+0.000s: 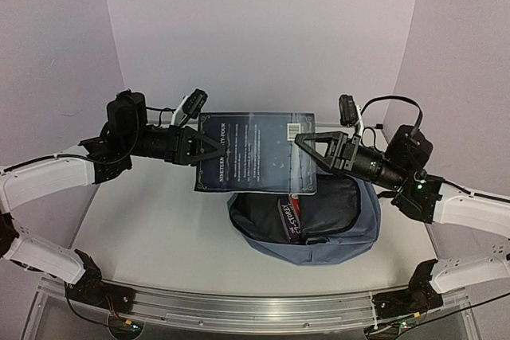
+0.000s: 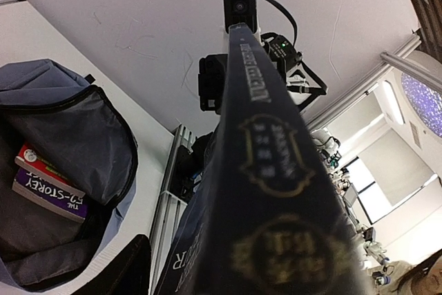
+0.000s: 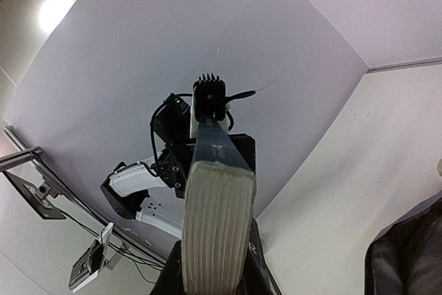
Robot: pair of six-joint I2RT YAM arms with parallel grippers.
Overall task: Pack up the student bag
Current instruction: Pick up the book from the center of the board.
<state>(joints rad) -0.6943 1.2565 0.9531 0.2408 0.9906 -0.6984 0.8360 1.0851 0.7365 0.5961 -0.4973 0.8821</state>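
- The right hand (image 1: 307,147) is clenched on the page edge of the book (image 1: 256,153). The left hand (image 1: 199,149) straddles its spine end, and it does not grip yet.
- The student bag (image 1: 319,236) lies open on the counter (image 1: 159,228), just below both hands.
- Best to tilt the book and lower it beside the paperback (image 2: 48,184) inside.
- Readable: "NINETEEN … FOUR" on the book; "52-STOREY" on the paperback.

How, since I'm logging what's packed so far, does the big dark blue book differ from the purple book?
The dark blue book hangs above the student bag, clamped at one edge by the right gripper, with the left gripper at the opposite edge; the purple book lies inside the bag. The dark blue book's spine bears gold ornaments, the purple book's white lettering. Both are closed.
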